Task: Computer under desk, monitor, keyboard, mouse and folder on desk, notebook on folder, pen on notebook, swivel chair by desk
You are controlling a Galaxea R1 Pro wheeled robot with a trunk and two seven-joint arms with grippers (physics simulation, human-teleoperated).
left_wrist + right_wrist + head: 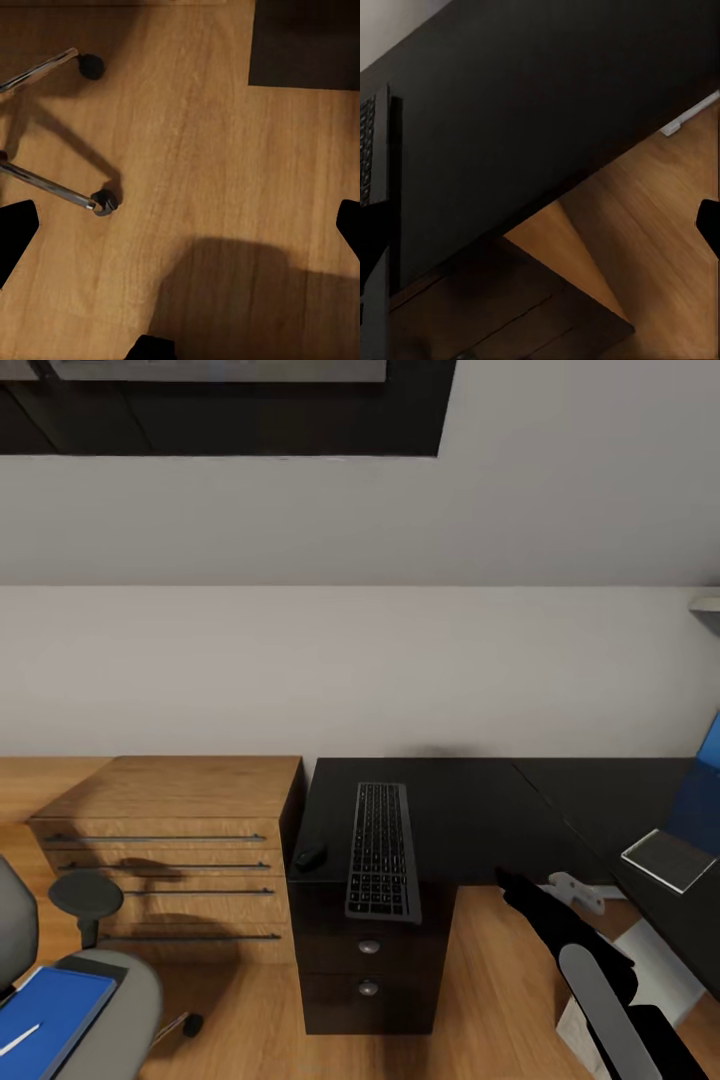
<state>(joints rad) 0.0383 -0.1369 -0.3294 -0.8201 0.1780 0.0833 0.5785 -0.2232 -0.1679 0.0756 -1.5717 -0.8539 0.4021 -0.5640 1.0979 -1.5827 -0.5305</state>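
At the far left, the swivel chair (95,985) stands on the wooden floor (480,980), with the blue folder (45,1010) lying flat on its seat and a thin white pen (20,1040) on top of the folder. Behind the chair sits a wooden dresser (170,830), just beside the desk's left end. The desk (470,810) is black and L-shaped. The mouse (310,855) rests at its front left corner. Just right of it the keyboard (381,850) lies lengthwise, its near end jutting past the front edge above the drawers (368,960). The right arm (580,950) reaches in below the desk's front edge; its pincer (515,885) holds nothing, fingers spread wide in the wrist view. On the right wing lies a small grey notebook (668,857). The left pincer (180,225) hangs wide open over bare floor, near the chair's chrome legs (49,187).
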